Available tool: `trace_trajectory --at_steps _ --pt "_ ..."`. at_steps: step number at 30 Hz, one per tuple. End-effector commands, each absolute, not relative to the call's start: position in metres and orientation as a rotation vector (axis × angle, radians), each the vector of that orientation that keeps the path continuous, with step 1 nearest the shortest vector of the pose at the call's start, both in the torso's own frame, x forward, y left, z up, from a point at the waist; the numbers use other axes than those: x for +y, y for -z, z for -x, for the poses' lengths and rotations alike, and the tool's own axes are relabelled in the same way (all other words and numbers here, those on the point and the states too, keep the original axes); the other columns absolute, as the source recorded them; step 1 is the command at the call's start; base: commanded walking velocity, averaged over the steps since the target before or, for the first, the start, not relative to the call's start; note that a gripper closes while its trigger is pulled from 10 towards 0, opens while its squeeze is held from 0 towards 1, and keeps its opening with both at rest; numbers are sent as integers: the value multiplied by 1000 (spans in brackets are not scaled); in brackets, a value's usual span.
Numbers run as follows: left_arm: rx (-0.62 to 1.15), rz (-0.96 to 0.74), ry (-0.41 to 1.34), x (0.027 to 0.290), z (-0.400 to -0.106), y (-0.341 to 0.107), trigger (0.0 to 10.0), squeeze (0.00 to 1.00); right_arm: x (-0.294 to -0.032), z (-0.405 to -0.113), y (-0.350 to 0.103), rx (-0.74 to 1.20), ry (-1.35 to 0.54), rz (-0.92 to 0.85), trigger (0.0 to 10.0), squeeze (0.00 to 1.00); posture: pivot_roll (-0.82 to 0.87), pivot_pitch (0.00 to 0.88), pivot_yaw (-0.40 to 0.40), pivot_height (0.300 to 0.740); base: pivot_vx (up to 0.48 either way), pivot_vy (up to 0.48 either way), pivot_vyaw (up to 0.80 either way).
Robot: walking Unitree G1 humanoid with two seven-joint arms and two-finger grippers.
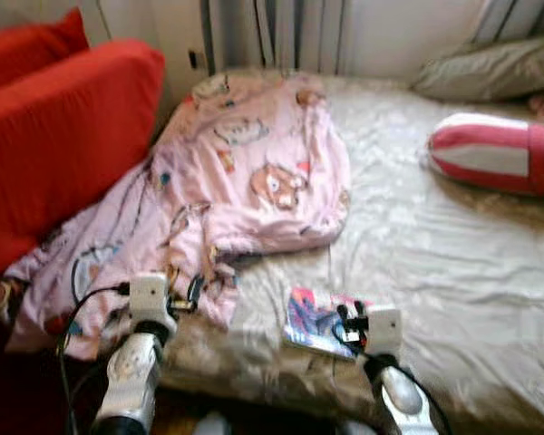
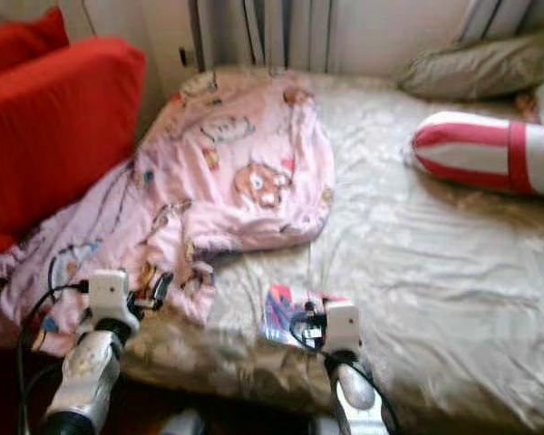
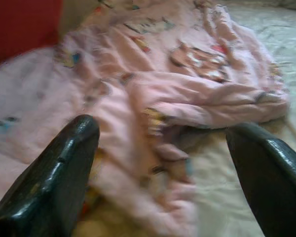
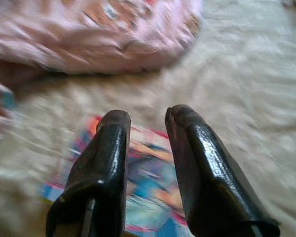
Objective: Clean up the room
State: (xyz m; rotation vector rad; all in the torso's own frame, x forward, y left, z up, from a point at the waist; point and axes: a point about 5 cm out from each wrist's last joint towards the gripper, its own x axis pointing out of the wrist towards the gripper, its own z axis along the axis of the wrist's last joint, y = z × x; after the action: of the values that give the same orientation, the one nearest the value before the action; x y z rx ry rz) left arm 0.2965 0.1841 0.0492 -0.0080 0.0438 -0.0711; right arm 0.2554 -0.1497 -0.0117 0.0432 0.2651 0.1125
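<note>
Left eye view, item list: bed [image 1: 453, 272] with beige creased sheet; pink printed blanket [image 1: 245, 172] heaped on the bed's left half, its lower end spilling toward the near edge; red cushions [image 1: 63, 127] against the left side, touching the blanket; red-and-white striped bolster [image 1: 499, 154] at the far right, a grey pillow [image 1: 499, 68] behind it; small colourful book [image 1: 313, 319] flat on the sheet near the front edge, just right of the blanket's hem and apart from it. Left gripper [image 3: 163, 148]: poised over the blanket's lower folds, fingers [image 3: 59, 173] spread wide, holding nothing; crumpled pink cloth lies ahead of and between them, contact not clear because of blur. In the head views the left wrist [image 1: 150, 304] sits above the blanket's near corner. Right gripper [image 4: 145, 116]: directly above the book [image 4: 148, 192], fingers [image 4: 106, 163] nearly together with a narrow gap, nothing clasped between them; the book lies beneath and ahead of the tips, whether touched cannot be told. Blanket's rounded edge [image 4: 113, 44] lies beyond this gripper, well past the book, with bare sheet between. Right wrist [image 1: 376, 331] stands just right of the book at the bed's near edge. All views somewhat blurred.
</note>
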Motion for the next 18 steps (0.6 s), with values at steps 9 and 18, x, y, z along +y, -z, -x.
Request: trace_trajectory --at_steps 9,18 --pt "17 19 97 180 -301 -56 10000 0 -150 -261 14 315 -88 -50 10000 0 5 114 -38 650 185 0 0" --pt "-3 3 121 179 -306 -65 10000 0 -147 -270 15 387 -59 -100 10000 0 37 147 -17 650 0 0 0"
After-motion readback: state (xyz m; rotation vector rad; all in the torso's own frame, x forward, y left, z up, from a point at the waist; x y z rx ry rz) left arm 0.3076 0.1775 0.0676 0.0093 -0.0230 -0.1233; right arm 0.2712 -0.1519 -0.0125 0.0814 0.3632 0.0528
